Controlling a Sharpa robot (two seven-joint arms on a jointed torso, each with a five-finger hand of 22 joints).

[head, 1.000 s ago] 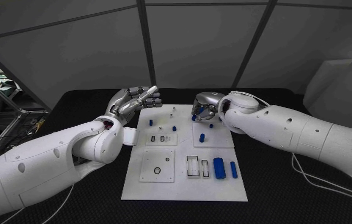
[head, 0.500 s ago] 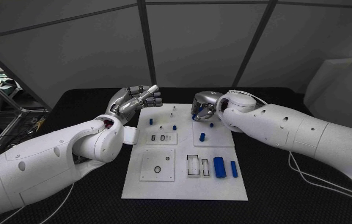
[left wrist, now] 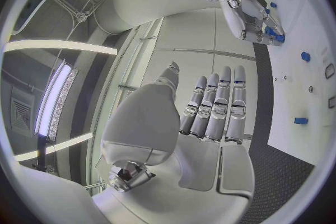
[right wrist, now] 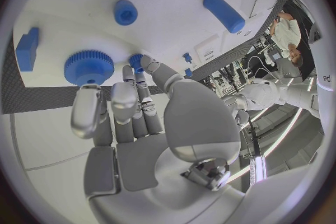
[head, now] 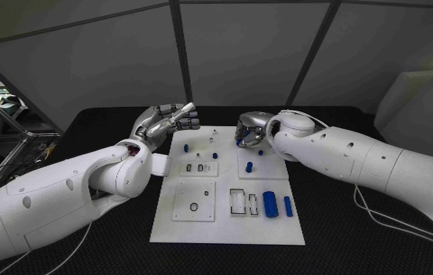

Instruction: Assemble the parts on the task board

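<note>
Right hand (right wrist: pixel 143 123) is lowered at the task board's (head: pixel 226 225) far edge, a small blue gear (right wrist: pixel 136 60) pinched at its fingertips beside a larger gear (right wrist: pixel 89 67). Left hand (left wrist: pixel 203 123) is held open, empty, raised off the board. Assembly is judged partial: blue cylinders (head: pixel 269 205) are left loose. Black surface (head: pixel 361 237), grey panelled walls.

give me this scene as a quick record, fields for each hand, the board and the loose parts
left hand: raised beside the task board's far left corner, holding nothing
right hand: over the board's far right area, fingertips at a small blue part beside a blue gear; grip unclear
task board: white, flat on the black table
loose parts: blue cylinders lying near the board's near right
</note>
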